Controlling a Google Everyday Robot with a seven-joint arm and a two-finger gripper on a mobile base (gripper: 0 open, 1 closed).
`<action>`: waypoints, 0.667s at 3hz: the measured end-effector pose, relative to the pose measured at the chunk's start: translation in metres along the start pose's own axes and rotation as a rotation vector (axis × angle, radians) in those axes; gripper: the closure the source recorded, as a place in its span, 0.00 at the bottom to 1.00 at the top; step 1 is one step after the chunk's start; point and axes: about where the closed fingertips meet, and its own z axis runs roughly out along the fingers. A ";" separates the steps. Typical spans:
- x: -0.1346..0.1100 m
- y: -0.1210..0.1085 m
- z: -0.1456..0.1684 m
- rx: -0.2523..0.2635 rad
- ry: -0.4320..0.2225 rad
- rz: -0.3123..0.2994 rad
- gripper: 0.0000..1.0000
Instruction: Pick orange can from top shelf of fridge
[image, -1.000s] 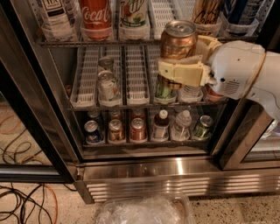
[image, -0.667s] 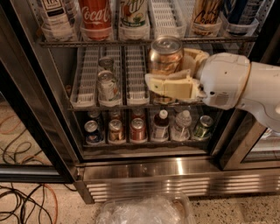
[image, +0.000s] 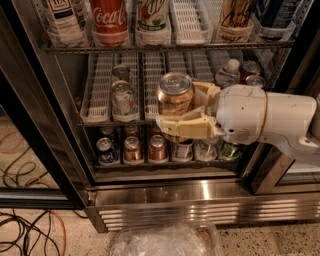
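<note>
Clearance is mattering most now: the gripper (image: 177, 106) is clamping the orange can (image: 175, 94) upright, in front of the fridge (image: 165, 200), level with the middle rack's front edge. It should be moving down and to the left, holding the can level, I judge. Beyond, the top shelf (image: 190, 47) is running along the upper edge.

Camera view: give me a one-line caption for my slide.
The gripper clamps the orange can upright in front of the fridge's middle rack.
</note>
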 end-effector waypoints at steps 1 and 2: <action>0.013 0.013 0.006 -0.079 0.026 0.015 1.00; 0.013 0.013 0.006 -0.079 0.026 0.015 1.00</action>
